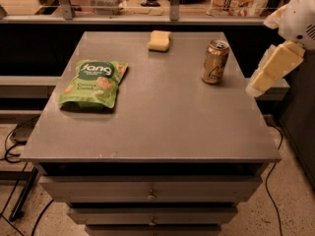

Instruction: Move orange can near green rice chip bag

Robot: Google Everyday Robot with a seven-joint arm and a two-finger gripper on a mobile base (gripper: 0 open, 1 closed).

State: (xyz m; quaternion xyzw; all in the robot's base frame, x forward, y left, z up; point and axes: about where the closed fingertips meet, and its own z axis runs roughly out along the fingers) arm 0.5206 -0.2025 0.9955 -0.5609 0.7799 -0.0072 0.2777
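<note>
Open grey top, 3 obstacles on its far half

The table (162, 132) is bare across the whole lower half of the frame and in the wide middle band between bag (92, 82) and can (215, 61). The can stands upright at upper right, near the right edge, with free surface to its left and front. The bag lies flat at centre left. The sponge (159, 40) sits at top centre by the far edge, well apart from both. The gripper (266, 77) hangs at the frame's right edge, off the table's right side, near the can with open air between them. A counter (147, 19) closes off the far side.
</note>
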